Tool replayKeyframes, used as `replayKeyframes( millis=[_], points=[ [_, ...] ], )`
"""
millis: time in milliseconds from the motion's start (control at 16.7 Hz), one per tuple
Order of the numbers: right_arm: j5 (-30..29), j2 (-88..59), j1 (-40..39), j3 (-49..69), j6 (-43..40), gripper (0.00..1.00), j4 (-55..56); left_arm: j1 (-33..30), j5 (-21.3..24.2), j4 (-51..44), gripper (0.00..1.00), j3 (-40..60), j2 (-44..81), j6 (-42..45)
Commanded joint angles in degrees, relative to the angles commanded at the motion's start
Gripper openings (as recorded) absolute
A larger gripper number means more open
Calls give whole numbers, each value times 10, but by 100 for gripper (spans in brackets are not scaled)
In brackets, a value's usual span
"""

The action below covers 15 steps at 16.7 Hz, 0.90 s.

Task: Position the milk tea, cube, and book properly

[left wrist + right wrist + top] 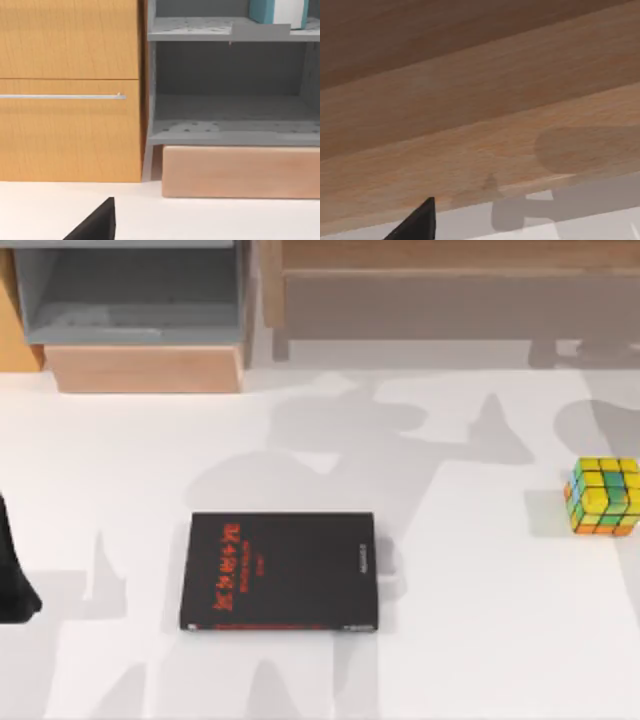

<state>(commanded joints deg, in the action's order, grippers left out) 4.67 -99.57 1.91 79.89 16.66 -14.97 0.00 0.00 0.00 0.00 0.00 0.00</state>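
The book (pixel 280 570) lies flat near the middle of the table, its black cover with red characters facing up. The cube (pixel 603 496), tiled in yellow, green and orange, stands at the table's far right edge. The milk tea is out of view. My left arm (pixel 12 575) is a dark shape at the table's left edge, well left of the book. A black piece of my left gripper (pixel 97 225) faces the cabinet. A black piece of my right gripper (pixel 417 222) hangs close to a wooden surface (pixel 480 115).
A cabinet (pixel 140 310) with grey shelves (pixel 230 132) and an orange wooden front with a metal handle (pixel 62 96) stands at the back left. A teal and white object (pixel 277 12) sits on its upper shelf. A wooden shelf unit (pixel 460 290) runs along the back right.
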Motion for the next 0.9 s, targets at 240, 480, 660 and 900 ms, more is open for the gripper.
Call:
replayKeyframes(
  millis=[240,480,660,900],
  points=[
    [-18,-48,-49,75,-16,100,-233,0,0,0,100,0,0,0],
    [-35,-109,-75,118,-43,100,-420,0,0,0,100,0,0,0],
    [-44,-143,-86,132,-60,100,-503,0,0,0,100,0,0,0],
    [-48,-155,-89,135,-67,100,-533,0,0,0,100,0,0,0]
  ],
)
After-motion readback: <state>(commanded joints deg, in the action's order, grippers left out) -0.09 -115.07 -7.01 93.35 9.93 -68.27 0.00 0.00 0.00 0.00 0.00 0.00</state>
